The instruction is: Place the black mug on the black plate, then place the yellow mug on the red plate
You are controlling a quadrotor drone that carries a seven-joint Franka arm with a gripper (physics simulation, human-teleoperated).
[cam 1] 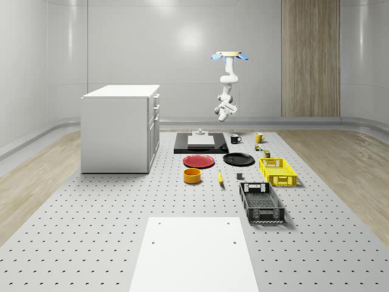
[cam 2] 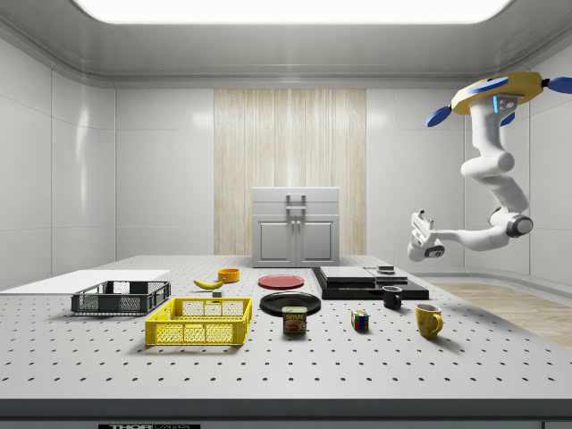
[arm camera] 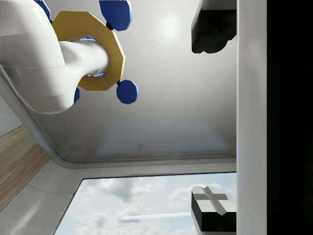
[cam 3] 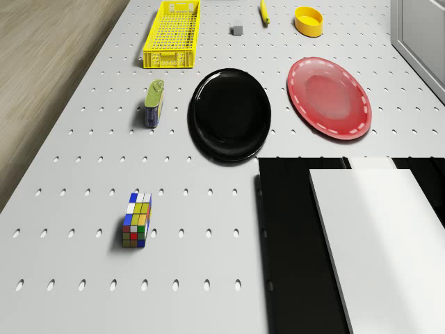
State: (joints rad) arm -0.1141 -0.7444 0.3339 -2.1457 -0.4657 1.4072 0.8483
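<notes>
Hovering high above the far end of the perforated table [cam 1: 91, 231], the drone [cam 2: 497, 93] is seen in the air over the black mug [cam 1: 234, 139], with the arm [cam 2: 490, 192] bent beneath it. The gripper [cam 2: 420, 234] is held well above the mugs, empty, and in the wrist view its two fingers [arm camera: 211, 209] are shown apart, nothing between them. The white cabinet [cam 1: 120, 128] is placed at the whole-scene view's left. The black plate [cam 3: 231, 113] and the red plate [cam 3: 329, 97] are laid side by side, close but apart, both bare. The black mug is set upright just beyond the black plate; the yellow mug [cam 1: 258, 137] is stood near it, to the whole-scene view's right, both on the table
</notes>
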